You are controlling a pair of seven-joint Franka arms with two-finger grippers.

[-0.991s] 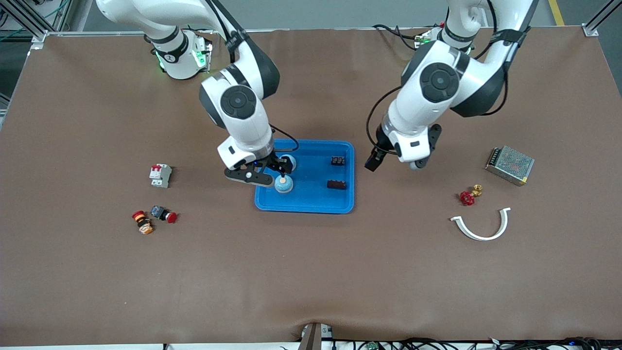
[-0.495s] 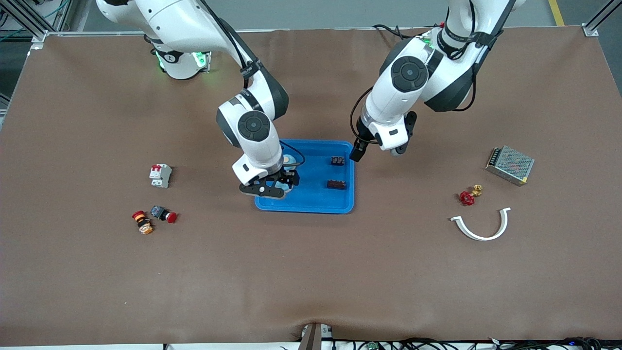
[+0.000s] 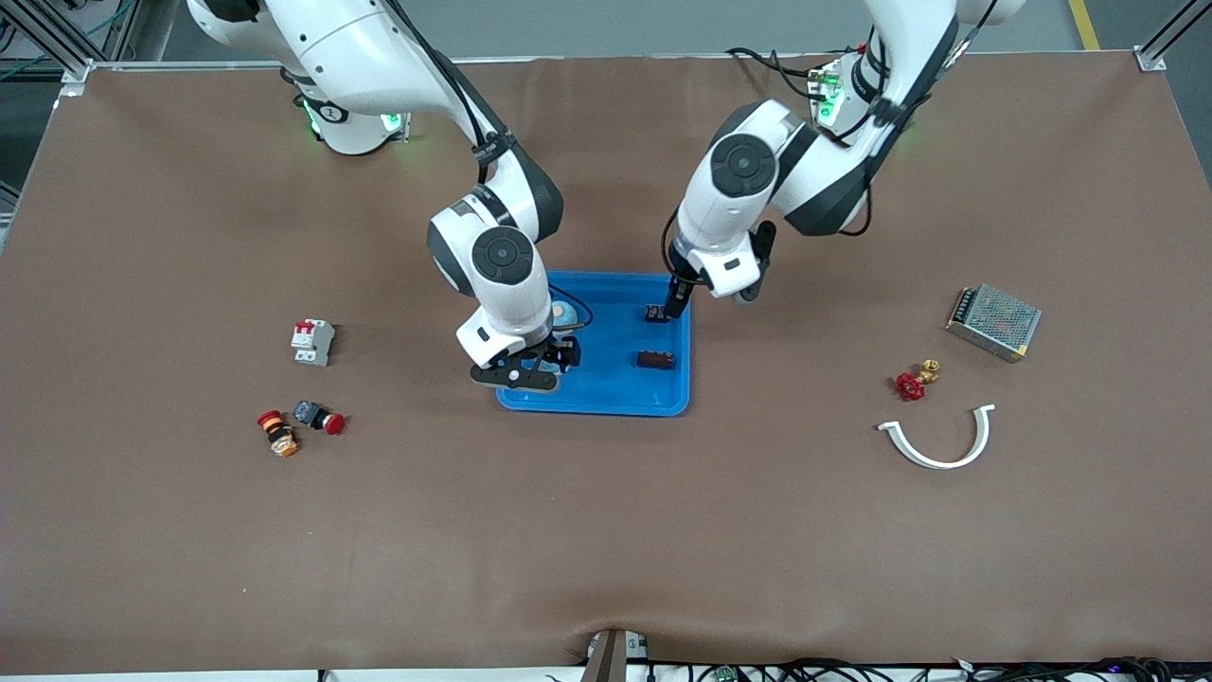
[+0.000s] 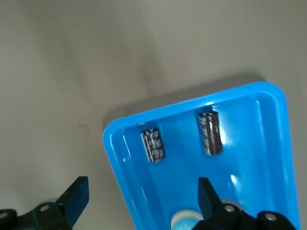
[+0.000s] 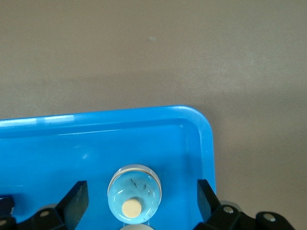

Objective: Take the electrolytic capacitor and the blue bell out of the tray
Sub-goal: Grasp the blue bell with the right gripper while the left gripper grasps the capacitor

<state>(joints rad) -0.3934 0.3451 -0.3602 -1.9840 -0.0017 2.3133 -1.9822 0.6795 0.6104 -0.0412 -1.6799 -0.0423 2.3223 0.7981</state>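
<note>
A blue tray (image 3: 595, 403) at mid-table holds two dark capacitors (image 3: 655, 313) (image 3: 655, 359) and pale blue bells. One bell (image 3: 567, 313) shows beside the right arm's wrist. My right gripper (image 3: 549, 360) hangs open over the other bell (image 5: 134, 194), which sits between its fingers (image 5: 76, 197) untouched, near the tray's corner (image 5: 204, 125). My left gripper (image 3: 674, 303) is open over the tray's rim (image 4: 111, 148), one finger over the table, one over the tray. Both capacitors (image 4: 152, 144) (image 4: 209, 132) lie ahead of it, untouched. A bell (image 4: 187, 221) shows by one finger.
Toward the right arm's end lie a white circuit breaker (image 3: 312, 341) and two push buttons (image 3: 322, 418) (image 3: 277, 433). Toward the left arm's end are a metal power supply (image 3: 992, 322), a red valve (image 3: 911, 384) and a white curved clip (image 3: 937, 445).
The left gripper has swung from over bare table to the tray's rim beside a capacitor. The right gripper has come down over the bell nearer the camera. Both stayed open.
</note>
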